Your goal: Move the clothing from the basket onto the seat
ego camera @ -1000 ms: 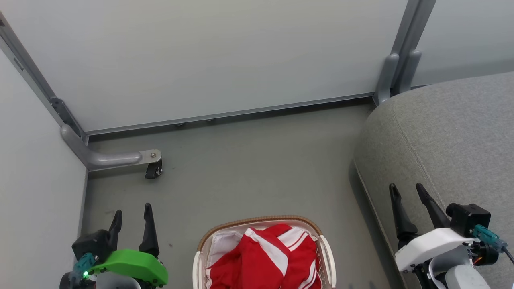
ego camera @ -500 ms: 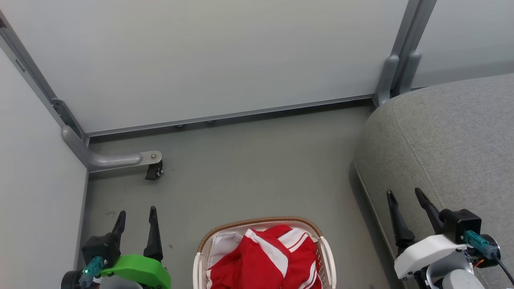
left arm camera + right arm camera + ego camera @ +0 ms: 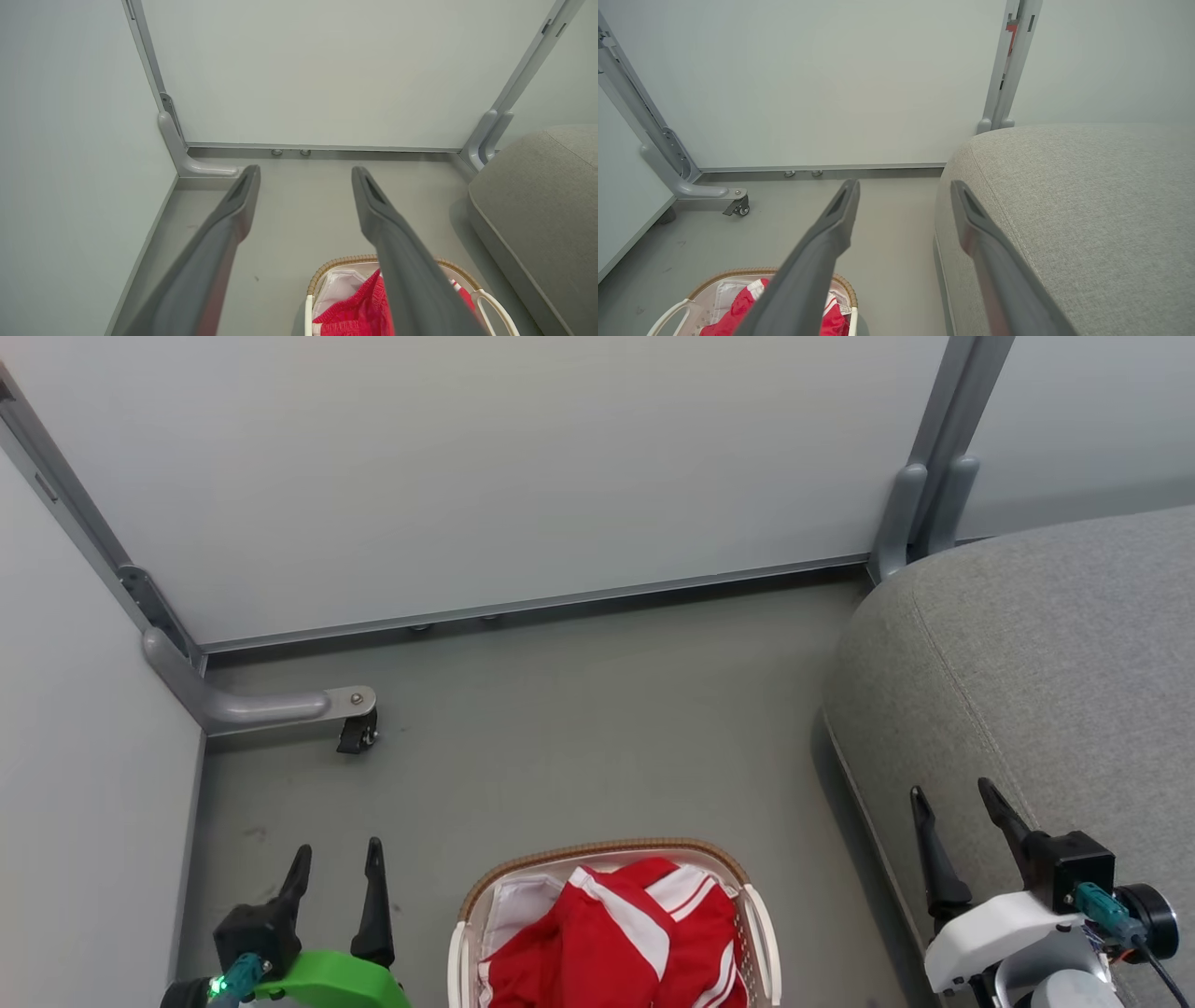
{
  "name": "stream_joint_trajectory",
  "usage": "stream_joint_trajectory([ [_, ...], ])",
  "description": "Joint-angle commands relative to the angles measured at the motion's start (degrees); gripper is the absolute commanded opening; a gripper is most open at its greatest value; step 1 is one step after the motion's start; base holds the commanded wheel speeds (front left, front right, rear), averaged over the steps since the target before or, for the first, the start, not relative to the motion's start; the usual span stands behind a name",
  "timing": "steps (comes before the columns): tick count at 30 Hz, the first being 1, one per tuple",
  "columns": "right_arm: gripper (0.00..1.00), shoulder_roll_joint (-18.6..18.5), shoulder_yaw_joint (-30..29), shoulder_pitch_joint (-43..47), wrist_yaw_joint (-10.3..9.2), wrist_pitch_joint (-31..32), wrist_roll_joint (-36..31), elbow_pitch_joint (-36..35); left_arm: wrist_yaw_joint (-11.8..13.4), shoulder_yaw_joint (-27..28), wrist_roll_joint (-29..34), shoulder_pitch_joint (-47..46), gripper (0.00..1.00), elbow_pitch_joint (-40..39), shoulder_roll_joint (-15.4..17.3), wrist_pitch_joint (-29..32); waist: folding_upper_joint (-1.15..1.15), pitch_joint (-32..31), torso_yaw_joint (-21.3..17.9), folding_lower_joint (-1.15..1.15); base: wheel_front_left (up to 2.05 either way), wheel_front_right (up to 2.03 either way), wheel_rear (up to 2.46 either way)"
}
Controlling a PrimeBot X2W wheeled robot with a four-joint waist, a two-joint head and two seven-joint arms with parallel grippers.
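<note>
Now left gripper (image 3: 337, 847) and right gripper (image 3: 953, 791) point forward, jaws wide, empty; one basket (image 3: 607, 847) of clothing (image 3: 607, 943) sits between them.

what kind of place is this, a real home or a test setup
Probably a staged test bay, not a lived-in home: pale partition panels on a wheeled metal frame, a grey floor, and a grey upholstered seat beside a laundry basket of red clothing.

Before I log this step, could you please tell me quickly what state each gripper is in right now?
Left gripper: open, jaws apart, holding nothing.
Right gripper: open, jaws apart, holding nothing.
</note>
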Motion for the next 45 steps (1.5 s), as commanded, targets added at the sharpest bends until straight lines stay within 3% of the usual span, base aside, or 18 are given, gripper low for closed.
stream_joint_trajectory([
  [1, 1.00, -0.1, 0.2, 0.5, 0.02, -0.6, -1.2, -0.2, -0.3, -0.5, 1.4, 0.4, 1.00, 0.2, 0.2, -0.6, 0.00, 0.6, -0.3, 0.00, 0.00, 0.00, 0.00],
  [8, 1.00, 0.0, 1.7, -2.3, 0.00, -1.1, -3.5, -1.9, -1.1, -2.9, 2.0, -2.5, 1.00, 2.2, 0.2, -1.2, 0.00, 6.0, -2.5, 0.00, 0.00, 0.00, 0.00],
  [24, 1.00, 0.3, 5.7, -11.0, 0.00, -1.0, 0.7, -6.7, -2.3, -6.1, 1.3, -14.5, 1.00, 11.9, 0.2, -1.0, 0.00, 23.2, -11.8, 0.00, 0.00, 0.00, 0.00],
  [32, 1.00, 0.3, 8.1, -14.8, 0.00, -1.0, 3.5, -7.5, -2.6, -7.4, 1.9, -19.4, 1.00, 19.1, 0.7, -1.0, 0.00, 29.5, -16.5, 0.00, 0.00, 0.00, 0.00],
  [45, 1.00, 0.4, 10.6, -17.1, 0.00, -1.0, 6.1, -8.9, -2.6, -13.0, -4.2, -24.7, 1.00, 34.5, 3.4, -1.0, 0.00, 35.8, -21.1, 0.00, 0.00, 0.00, 0.00],
])
